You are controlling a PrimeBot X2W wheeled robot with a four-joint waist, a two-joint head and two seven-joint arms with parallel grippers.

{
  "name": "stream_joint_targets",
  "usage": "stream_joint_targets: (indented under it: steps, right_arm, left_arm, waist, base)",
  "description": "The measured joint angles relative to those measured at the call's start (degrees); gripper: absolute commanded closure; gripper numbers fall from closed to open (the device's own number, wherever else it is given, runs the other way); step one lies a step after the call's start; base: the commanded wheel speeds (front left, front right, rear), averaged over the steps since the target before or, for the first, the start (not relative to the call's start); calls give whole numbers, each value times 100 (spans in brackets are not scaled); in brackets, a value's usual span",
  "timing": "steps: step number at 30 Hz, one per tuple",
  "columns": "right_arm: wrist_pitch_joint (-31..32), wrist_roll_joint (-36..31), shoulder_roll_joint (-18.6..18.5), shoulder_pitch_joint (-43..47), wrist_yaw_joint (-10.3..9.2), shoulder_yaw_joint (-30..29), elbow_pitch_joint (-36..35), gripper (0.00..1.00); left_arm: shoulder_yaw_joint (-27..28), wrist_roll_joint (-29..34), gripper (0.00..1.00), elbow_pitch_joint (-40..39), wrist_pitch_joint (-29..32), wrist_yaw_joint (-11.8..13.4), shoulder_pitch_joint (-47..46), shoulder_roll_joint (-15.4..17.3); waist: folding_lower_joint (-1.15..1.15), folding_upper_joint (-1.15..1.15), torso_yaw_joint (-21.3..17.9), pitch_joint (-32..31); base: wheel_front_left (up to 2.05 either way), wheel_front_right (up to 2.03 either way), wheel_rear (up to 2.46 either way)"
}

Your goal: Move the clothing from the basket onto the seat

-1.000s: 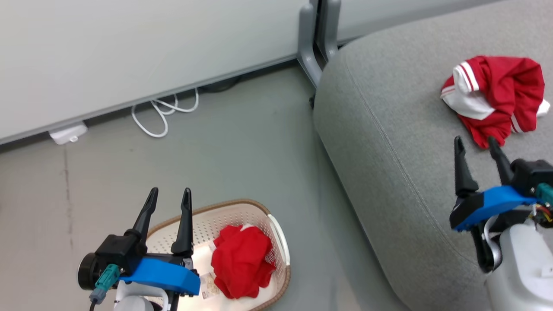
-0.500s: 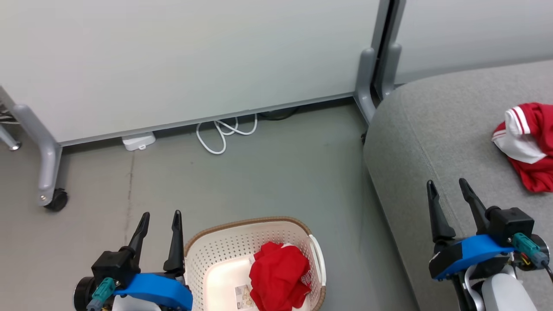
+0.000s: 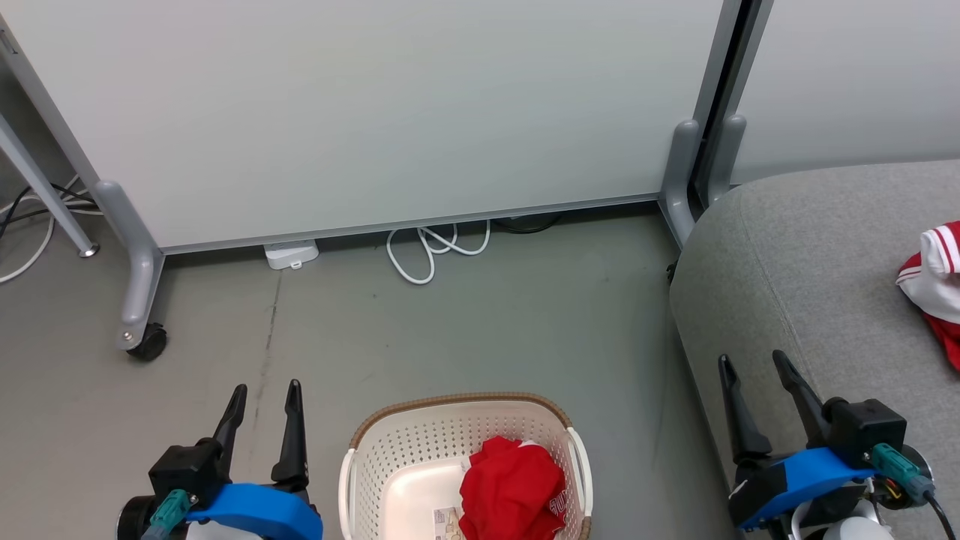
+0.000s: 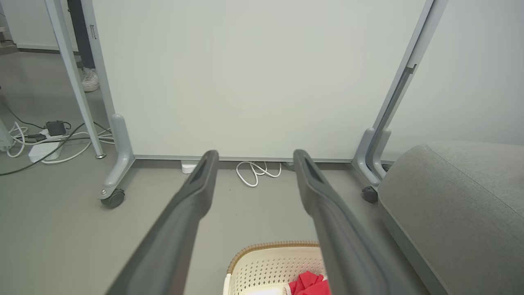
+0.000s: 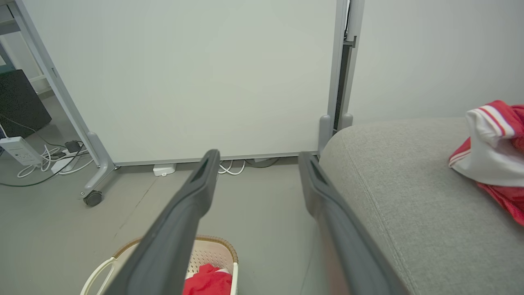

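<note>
A crumpled red garment [image 3: 512,491] lies in the cream perforated basket [image 3: 390,457] with a brown rim, on the floor at the bottom centre of the head view. A second red garment with white striped cuffs [image 3: 934,281] rests on the light-grey seat [image 3: 810,285] at the right edge. My left gripper [image 3: 262,392] hangs open left of the basket, nothing between its fingers. My right gripper [image 3: 752,362] stands open over the seat's front edge, empty too. The wrist views show the basket [image 4: 266,262] [image 5: 208,250] low between spread fingers, and the cuffed garment [image 5: 491,139] on the seat [image 5: 409,196].
A white partition panel [image 3: 390,112] on grey wheeled feet [image 3: 139,300] stands behind the basket. A coiled white cable [image 3: 435,251] and a small white box [image 3: 291,253] lie at its foot. More cables and a power strip [image 4: 45,149] lie at the far left.
The head camera has swung left and up, so the seat and its garment slid to the right edge. Both grippers stay open and low; the garments lie as before.
</note>
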Motion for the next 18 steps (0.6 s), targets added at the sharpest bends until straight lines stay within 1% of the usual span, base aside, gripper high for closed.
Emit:
stream_joint_targets:
  steps: [6,18]
  right_arm:
    - [14,104,5,20,0,92,-44,0]
    - [62,146,5,23,0,88,-96,0]
  left_arm:
    - [20,5,0,-8,0,0,57,-5]
    - [31,43,0,-48,0,0,58,-51]
  waist:
    - [1,0,27,29]
    - [1,0,-41,128]
  base:
    - [0,0,0]
    - [0,0,0]
